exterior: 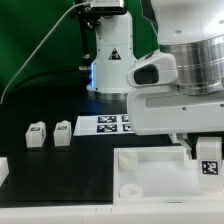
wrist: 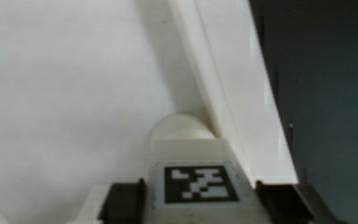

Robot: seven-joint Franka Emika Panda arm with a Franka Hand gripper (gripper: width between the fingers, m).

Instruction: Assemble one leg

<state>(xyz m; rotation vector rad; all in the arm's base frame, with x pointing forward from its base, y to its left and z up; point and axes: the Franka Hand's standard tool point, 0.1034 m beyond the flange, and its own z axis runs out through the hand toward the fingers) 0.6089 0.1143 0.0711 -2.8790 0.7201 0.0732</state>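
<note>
My gripper (exterior: 206, 154) is shut on a leg (exterior: 209, 166), a small white post with a black-and-white marker tag. It holds the leg over the right end of the large white tray-like part (exterior: 150, 176). In the wrist view the leg (wrist: 199, 160) sits between my two dark fingers (wrist: 131, 204), with its lower end pointing down at the tray's round corner socket. Whether the leg touches the tray cannot be told. Two more legs (exterior: 37, 133) (exterior: 63, 132) stand side by side on the black table at the exterior view's left.
The marker board (exterior: 105, 124) lies behind the tray near the robot base (exterior: 110, 60). A white part's corner (exterior: 3, 172) shows at the exterior view's left edge. Dark table (wrist: 327, 90) lies beside the tray's rim in the wrist view.
</note>
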